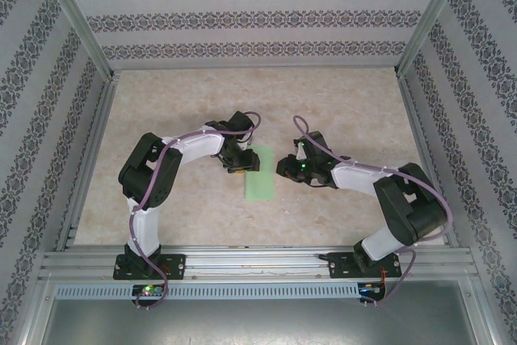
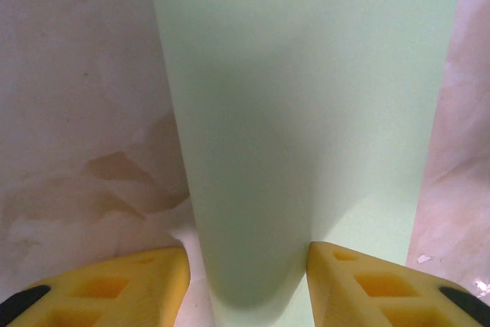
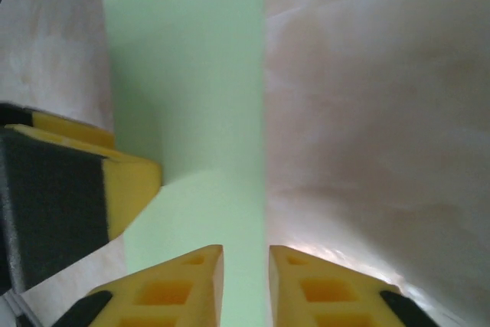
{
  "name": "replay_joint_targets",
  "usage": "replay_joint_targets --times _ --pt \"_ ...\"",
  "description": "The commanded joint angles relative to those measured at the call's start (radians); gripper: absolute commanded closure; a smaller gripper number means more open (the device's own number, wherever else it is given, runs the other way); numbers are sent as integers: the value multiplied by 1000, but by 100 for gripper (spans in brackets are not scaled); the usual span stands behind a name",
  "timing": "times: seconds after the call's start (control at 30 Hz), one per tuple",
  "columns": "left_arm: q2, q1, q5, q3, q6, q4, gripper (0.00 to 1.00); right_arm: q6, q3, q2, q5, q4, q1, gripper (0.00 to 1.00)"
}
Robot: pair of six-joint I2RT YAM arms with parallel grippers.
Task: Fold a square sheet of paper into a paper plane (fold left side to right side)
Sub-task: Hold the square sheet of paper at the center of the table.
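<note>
Top view: the sheet of paper [image 1: 258, 175], folded to a narrow strip, lies mid-worktop [image 1: 339, 111], its long axis running away from the bases. The left gripper [image 1: 240, 161] is over its left edge and the right gripper [image 1: 284, 169] is just beside its right edge.
Left wrist: jaws parted, straddling the strip's left edge.
Right wrist: jaws nearly together astride that right edge, which the top view hides. I cannot tell whether they pinch it.

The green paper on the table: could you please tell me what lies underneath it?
The pale marbled table shows all around the green paper, so it seems to rest on that. Whatever sits directly beneath the sheet is covered and cannot be seen.
</note>
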Motion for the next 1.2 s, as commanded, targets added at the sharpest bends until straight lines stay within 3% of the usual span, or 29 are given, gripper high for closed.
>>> replay_joint_targets --times 0.0,0.1,0.53,0.67,0.97,1.17 --pt "133 -53 -8 -53 24 22 52 35 58 69 -50 66 34 86" --pt "133 -53 -10 -53 23 23 52 47 83 121 -46 79 50 94" --pt "124 -53 -15 -58 23 25 52 53 98 235 -23 26 62 98" --pt "89 -52 -29 -70 17 35 47 54 84 246 -10 -2 64 100" --pt "-129 -26 -120 -70 43 -6 35 36 66 249 20 -50 64 100" --pt "-289 -4 -132 -104 55 32 35 28 69 257 28 -59 67 100"
